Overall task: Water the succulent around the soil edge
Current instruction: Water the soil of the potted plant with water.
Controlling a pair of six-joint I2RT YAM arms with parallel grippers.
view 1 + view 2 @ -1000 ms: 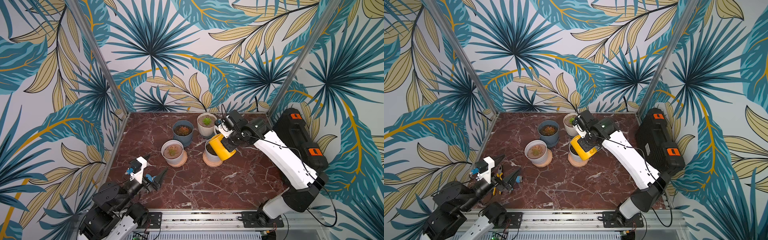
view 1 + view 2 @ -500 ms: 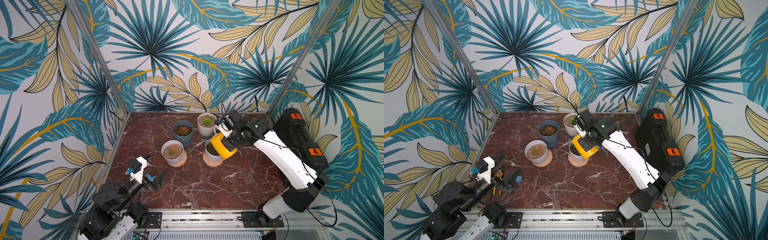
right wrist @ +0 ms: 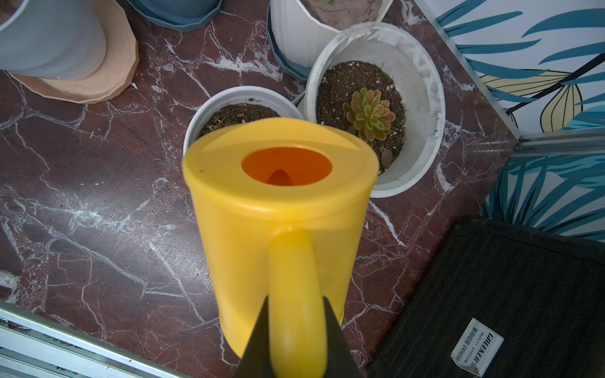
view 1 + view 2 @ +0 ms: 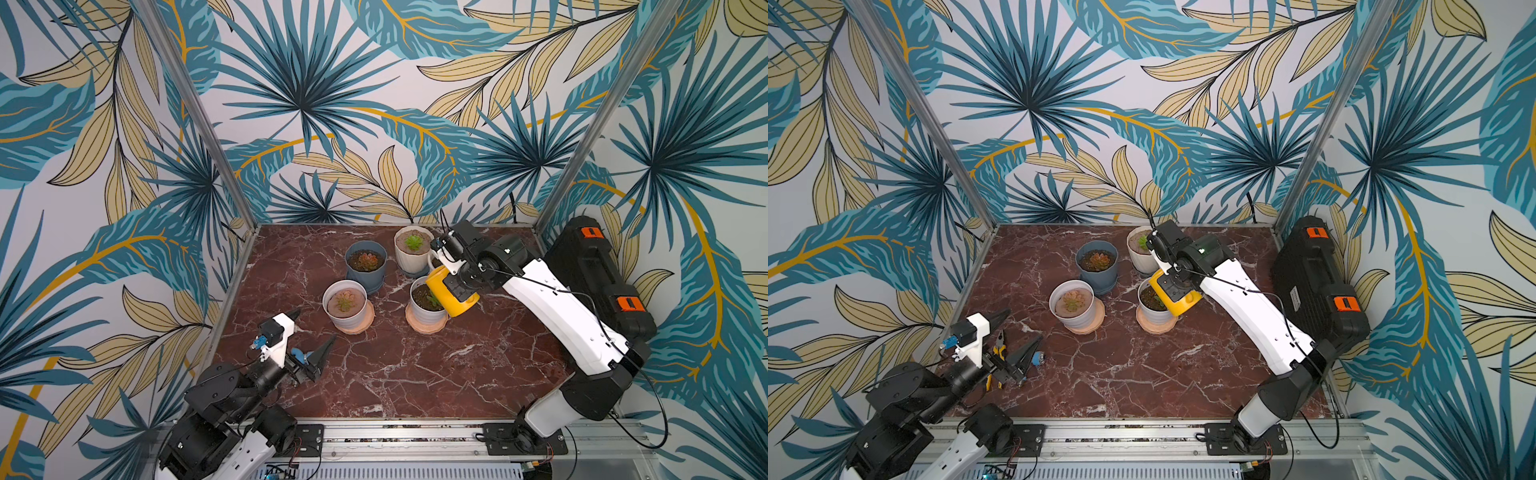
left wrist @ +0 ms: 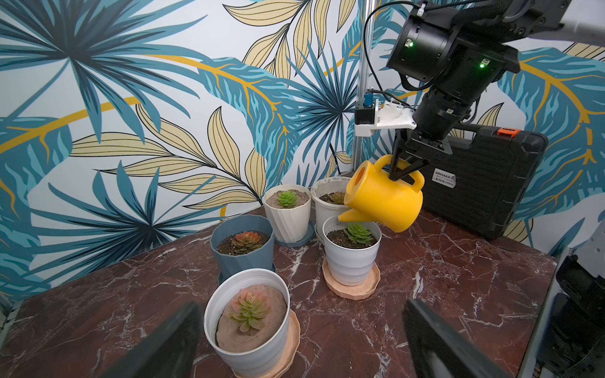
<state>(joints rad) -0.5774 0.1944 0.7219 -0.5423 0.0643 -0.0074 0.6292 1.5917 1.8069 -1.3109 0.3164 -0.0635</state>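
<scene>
Tilting the watering can (image 5: 383, 199) over the succulent (image 5: 358, 233), your right jaws clench its handle (image 3: 296, 294). Left jaws gape; circling likely remains.

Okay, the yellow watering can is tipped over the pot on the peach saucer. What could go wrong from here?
The spout sits right at the rim of the pot, so water may run outside onto the saucer.
Circling the soil edge could knock the watering can into the white pot close behind.
The right tool pinches only the handle, so the can might pivot and wet the succulent itself.
</scene>
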